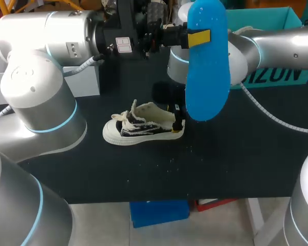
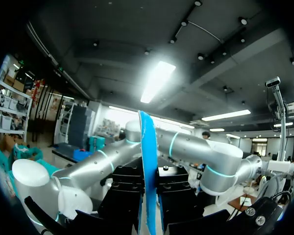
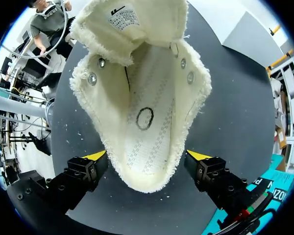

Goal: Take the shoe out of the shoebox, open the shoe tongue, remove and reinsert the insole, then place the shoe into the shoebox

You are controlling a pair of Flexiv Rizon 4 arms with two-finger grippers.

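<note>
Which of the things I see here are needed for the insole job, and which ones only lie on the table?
Needed: shoe; blue insole, held up by the left gripper; teal shoebox; right gripper at the shoe's heel.
Only lying there: white box; small white specks.

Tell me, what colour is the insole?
Bright blue. The head view shows the insole best.

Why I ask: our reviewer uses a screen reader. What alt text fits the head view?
The left pincer holds a blue insole up above a black table. Below it, a small cream-and-black canvas shoe stands on the table with its tongue lifted, and the right pincer is at its heel.
</note>
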